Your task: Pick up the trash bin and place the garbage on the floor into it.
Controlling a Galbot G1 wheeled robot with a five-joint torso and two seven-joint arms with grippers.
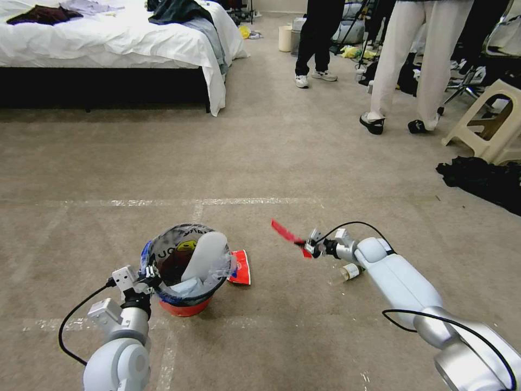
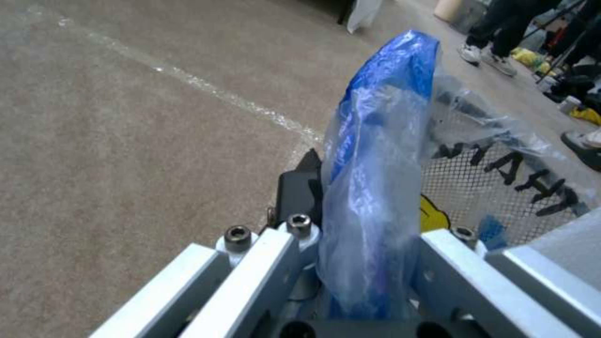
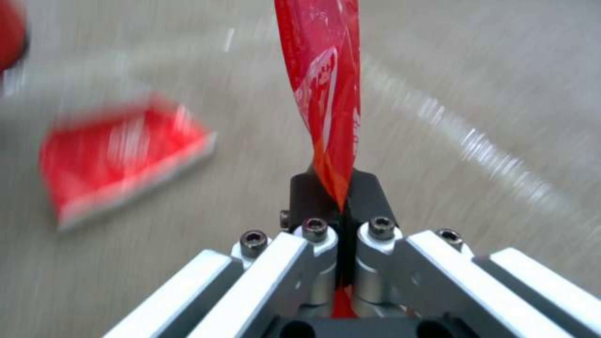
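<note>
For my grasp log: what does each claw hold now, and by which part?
The left claw holds the trash bin by its bag-covered rim. The right claw pinches a red wrapper near one end, off the floor.

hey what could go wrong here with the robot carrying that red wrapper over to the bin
The right gripper pinches the red wrapper near one end, so it might slip out. The left gripper grips the trash bin by its bagged rim, so the bin might tilt. The white foam piece sticking up could block the drop.
</note>
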